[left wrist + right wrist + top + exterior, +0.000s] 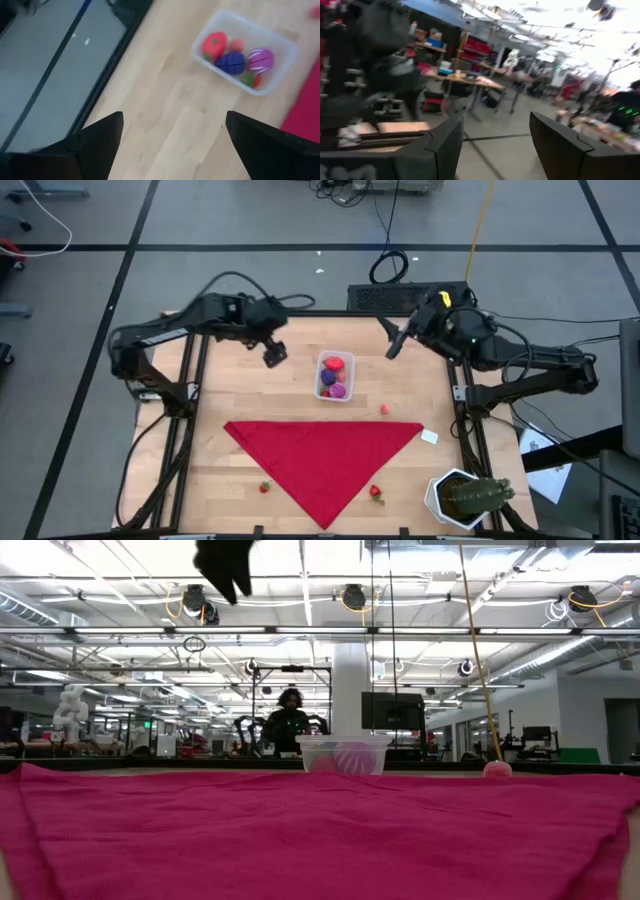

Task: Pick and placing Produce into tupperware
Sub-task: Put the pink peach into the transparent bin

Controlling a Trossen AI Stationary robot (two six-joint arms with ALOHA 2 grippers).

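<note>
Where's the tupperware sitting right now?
In the high view the tupperware sits at the table's far middle, just beyond the red cloth, holding several produce pieces, with the left gripper to its left.

We see a wooden table (240, 470) with a red cloth (325, 460) spread at its centre. At twelve o'clock of the cloth sits the tupperware (335, 376); a pinkish piece (385, 410) at one o'clock; a potted cactus (465, 497) at four; two red pieces (376, 492) near four and eight.
</note>
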